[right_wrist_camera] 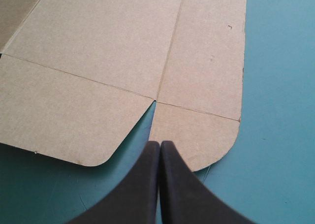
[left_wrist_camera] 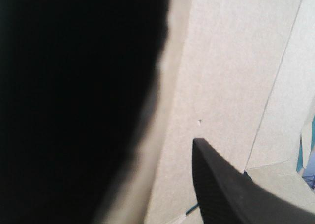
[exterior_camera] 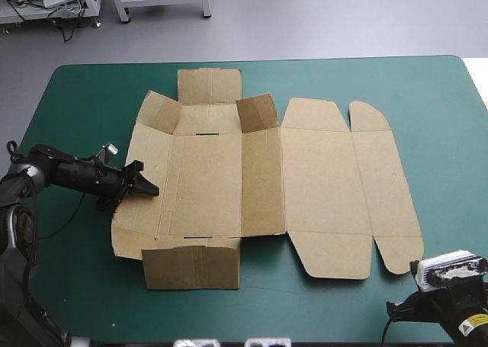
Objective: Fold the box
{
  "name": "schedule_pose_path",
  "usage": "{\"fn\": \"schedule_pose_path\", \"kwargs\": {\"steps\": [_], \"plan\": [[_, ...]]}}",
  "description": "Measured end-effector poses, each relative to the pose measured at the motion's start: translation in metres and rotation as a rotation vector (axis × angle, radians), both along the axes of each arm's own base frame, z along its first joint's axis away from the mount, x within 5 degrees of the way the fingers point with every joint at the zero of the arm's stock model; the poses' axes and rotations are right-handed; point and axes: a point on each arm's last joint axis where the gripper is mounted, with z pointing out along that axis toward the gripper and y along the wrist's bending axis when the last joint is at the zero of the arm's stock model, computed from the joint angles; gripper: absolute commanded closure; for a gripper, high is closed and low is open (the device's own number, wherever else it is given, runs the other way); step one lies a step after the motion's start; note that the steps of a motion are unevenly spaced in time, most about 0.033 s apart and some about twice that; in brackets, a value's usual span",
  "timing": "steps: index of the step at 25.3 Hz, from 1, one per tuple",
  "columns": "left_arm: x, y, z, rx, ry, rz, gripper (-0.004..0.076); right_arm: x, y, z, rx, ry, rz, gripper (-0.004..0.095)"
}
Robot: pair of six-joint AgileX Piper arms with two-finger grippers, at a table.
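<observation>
The brown box (exterior_camera: pixel 320 187) lies as a cut sheet in the middle of the table, its right half flat. On the left half, the far flap (exterior_camera: pixel 255 112) and the near flap (exterior_camera: pixel 191 265) stand partly raised. My left gripper (exterior_camera: pixel 145 187) is at the box's left wall. In the left wrist view the board (left_wrist_camera: pixel 226 61) runs between the two black fingers (left_wrist_camera: pixel 236 189), the other finger a dark blur close by. My right gripper (right_wrist_camera: pixel 160 144) is shut, just short of the rounded near-right flap (right_wrist_camera: pixel 197 135), above the cover.
The teal-green cover (exterior_camera: pixel 442 133) shows as a wide strip to the right of the box and a narrower one along the near edge. The right arm sits at the table's near right corner.
</observation>
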Motion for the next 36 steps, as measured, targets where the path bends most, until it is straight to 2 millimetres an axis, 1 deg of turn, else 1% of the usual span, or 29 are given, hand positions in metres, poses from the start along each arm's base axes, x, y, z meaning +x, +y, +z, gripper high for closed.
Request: {"fn": "schedule_pose_path", "kwargs": {"steps": [3, 4, 6, 9, 11, 16, 19, 22, 24, 25, 26, 27, 28, 29, 30, 32, 34, 36], "plan": [[-0.004, -0.012, -0.002, -0.002, 0.02, -0.035, 0.0457, 0.0, 0.0, 0.0, 0.0, 0.0, 0.0, 0.0921], [-0.005, -0.015, -0.002, 0.0, 0.026, -0.044, 0.0486, 0.0, 0.0, 0.0, 0.0, 0.0, 0.0, 0.0921], [-0.008, -0.018, -0.002, 0.012, 0.043, -0.051, 0.057, 0.0, 0.0, 0.0, 0.0, 0.0, 0.0, 0.0921], [-0.012, -0.019, 0.0, 0.045, 0.05, -0.068, 0.0736, 0.0, 0.0, 0.0, 0.0, 0.0, 0.0, 0.0921], [-0.015, -0.019, 0.004, 0.064, 0.043, -0.079, 0.0731, 0.0, 0.0, 0.0, 0.0, -0.001, 0.0, 0.0921], [-0.023, -0.017, 0.023, 0.12, -0.018, -0.102, 0.0732, 0.001, 0.0, 0.001, 0.0, -0.019, -0.004, 0.0921], [-0.022, -0.016, 0.04, 0.153, -0.072, -0.117, 0.0734, 0.001, 0.0, 0.002, 0.001, -0.023, -0.005, 0.0921], [-0.021, -0.012, 0.066, 0.226, -0.166, -0.136, 0.0734, 0.001, 0.0, 0.002, 0.001, -0.025, -0.005, 0.0921], [-0.019, -0.01, 0.09, 0.28, -0.246, -0.144, 0.0734, 0.001, 0.0, 0.002, 0.002, -0.026, -0.005, 0.0921], [-0.018, -0.01, 0.114, 0.33, -0.323, -0.159, 0.0734, 0.001, 0.0, 0.002, 0.002, -0.026, -0.005, 0.0921], [-0.019, -0.011, 0.126, 0.358, -0.359, -0.17, 0.0734, 0.001, 0.0, 0.002, 0.003, -0.026, -0.005, 0.0921], [-0.02, -0.017, 0.144, 0.404, -0.415, -0.202, 0.0734, 0.001, 0.0, 0.002, 0.004, -0.026, -0.005, 0.0921], [-0.02, -0.022, 0.153, 0.43, -0.443, -0.226, 0.0734, 0.001, 0.0, 0.002, 0.004, -0.026, -0.005, 0.0921], [-0.021, -0.033, 0.166, 0.485, -0.49, -0.284, 0.0734, 0.001, 0.0, 0.002, 0.005, -0.026, -0.004, 0.0921], [-0.021, -0.04, 0.172, 0.514, -0.516, -0.319, 0.0734, 0.001, 0.0, 0.002, 0.005, -0.026, -0.004, 0.0921], [-0.023, -0.072, 0.193, 0.599, -0.617, -0.447, 0.0734, 0.001, 0.0, 0.002, 0.005, -0.026, -0.004, 0.0921], [-0.027, -0.096, 0.212, 0.668, -0.706, -0.539, 0.0734, 0.001, 0.0, 0.002, 0.005, -0.026, -0.004, 0.0921], [-0.032, -0.117, 0.225, 0.738, -0.79, -0.632, 0.0734, 0.001, 0.0, 0.002, 0.005, -0.026, -0.004, 0.0921]]}}
